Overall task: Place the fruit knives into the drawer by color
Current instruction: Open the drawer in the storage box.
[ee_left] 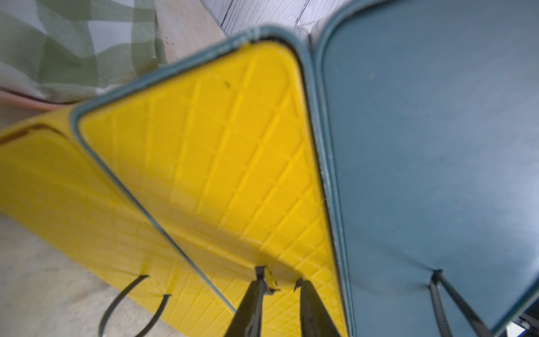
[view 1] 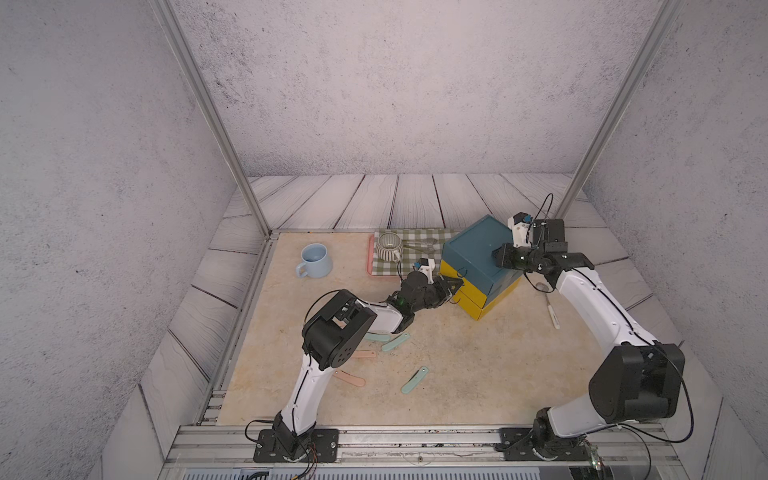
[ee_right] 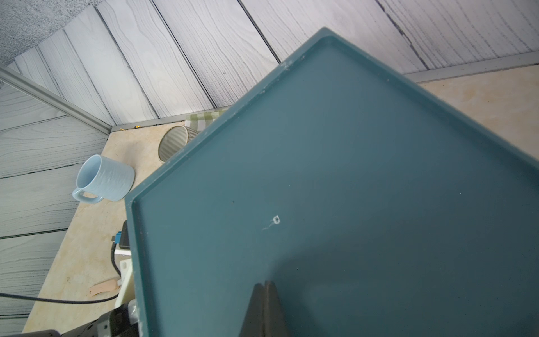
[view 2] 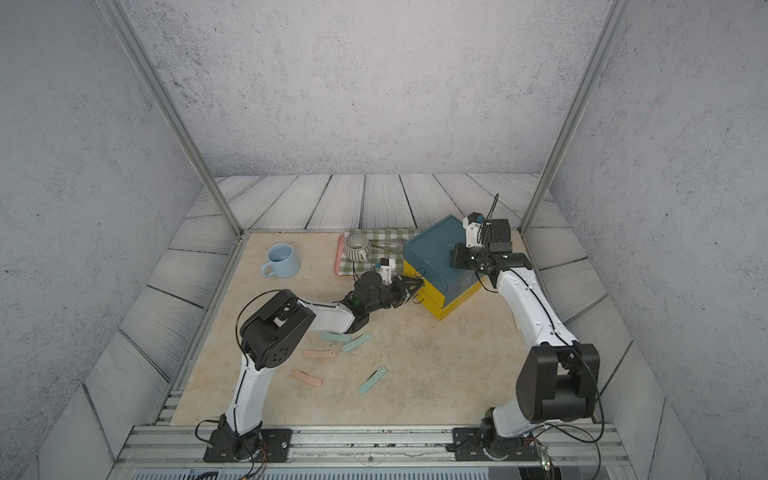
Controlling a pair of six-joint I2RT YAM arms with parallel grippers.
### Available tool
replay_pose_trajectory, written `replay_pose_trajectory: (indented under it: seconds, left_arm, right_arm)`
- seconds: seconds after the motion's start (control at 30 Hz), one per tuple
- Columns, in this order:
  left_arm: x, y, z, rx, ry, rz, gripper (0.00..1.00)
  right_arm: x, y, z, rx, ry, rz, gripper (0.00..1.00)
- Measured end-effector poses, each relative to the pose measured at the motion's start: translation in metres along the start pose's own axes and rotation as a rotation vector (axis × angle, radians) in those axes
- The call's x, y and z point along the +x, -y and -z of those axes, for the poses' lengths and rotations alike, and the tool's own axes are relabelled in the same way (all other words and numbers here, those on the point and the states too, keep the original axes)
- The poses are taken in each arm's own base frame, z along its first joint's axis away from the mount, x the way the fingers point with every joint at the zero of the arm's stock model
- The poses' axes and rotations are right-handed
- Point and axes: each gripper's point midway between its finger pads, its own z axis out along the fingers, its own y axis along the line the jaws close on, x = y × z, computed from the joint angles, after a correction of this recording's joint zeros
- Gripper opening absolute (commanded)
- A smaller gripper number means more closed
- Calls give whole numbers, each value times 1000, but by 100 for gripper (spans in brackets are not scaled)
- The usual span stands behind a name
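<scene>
The drawer (view 1: pixel 473 249) is a dark teal chest with yellow fronts, at the back right; one lower front sticks out a little. My left gripper (ee_left: pixel 279 278) has its fingertips (ee_left: pixel 259 280) against the top yellow front (ee_left: pixel 218 146), slightly open, at that front's black handle. My right gripper (ee_right: pixel 265 284) is shut, its tips resting on the chest's teal top (ee_right: pixel 350 175). Three pale teal fruit knives (view 1: pixel 414 380) (view 1: pixel 395 342) (view 2: pixel 336 336) and two salmon pink ones (view 1: pixel 351 379) (view 2: pixel 319 354) lie loose on the table near the left arm.
A light blue mug (view 1: pixel 316 259) stands at the back left. A pink tray (view 1: pixel 370 257) with green checked cloth holds a striped cup (view 1: pixel 389 246) and metal cutlery (view 1: pixel 419 245). A thin white stick (view 1: pixel 552 313) lies right of the chest, under the right arm.
</scene>
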Motion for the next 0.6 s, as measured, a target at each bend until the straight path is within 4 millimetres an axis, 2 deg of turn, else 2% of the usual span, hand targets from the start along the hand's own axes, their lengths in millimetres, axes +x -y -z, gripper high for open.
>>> replay_pose_trajectory:
  seconds: [0.27, 0.6]
  left_arm:
    - [3, -11, -3, -19, -6, 9, 26]
    - [2, -11, -4, -20, -7, 17, 23]
  right_arm:
    - [0, 0, 0, 0, 0, 0, 4]
    - [0, 0, 0, 0, 0, 0, 4]
